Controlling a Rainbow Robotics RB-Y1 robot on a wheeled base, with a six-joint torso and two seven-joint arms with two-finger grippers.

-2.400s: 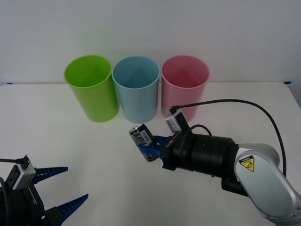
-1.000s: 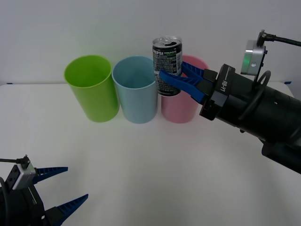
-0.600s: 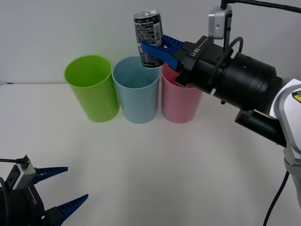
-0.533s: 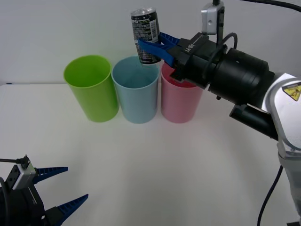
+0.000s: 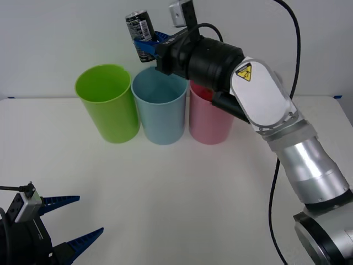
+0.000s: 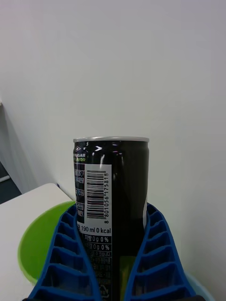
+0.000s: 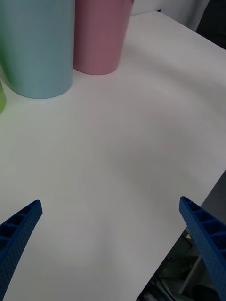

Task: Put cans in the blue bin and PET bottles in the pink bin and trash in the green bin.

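Your right gripper [image 5: 144, 45] squeezes the shiny black can [image 5: 138, 26] between its ribbed blue fingers [image 6: 70, 256]. The can stands nearly straight up, silver top up, high above the smooth, round blue bin [image 5: 160, 105], near its green-bin [image 5: 107, 102] side. Your left gripper [image 5: 69, 221] waits wide open, well apart from the blue bin.
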